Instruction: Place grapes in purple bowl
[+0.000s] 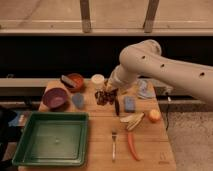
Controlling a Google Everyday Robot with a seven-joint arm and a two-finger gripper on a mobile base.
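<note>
text: none legible | gripper [107, 91]: holding grapes [103, 97] over table [150, 145]

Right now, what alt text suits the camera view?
The gripper of a white robot arm is at a dark red-purple bunch of grapes over the wooden table, apart from the round purple bowl at the picture's left. A green rectangular tray lies nearer.

The arm [165, 65] is a thick, smooth tube of cream-white shell, swelling to a rounded bulb at its joint. Small dark round dots stand in a row along its side; whether they are screws or holes cannot be told. Toward the left it narrows to a slimmer pale wrist, shaded grey underneath. The gripper [107, 91], at that left end near the scene's middle, is small and tan-orange against the shell.
</note>
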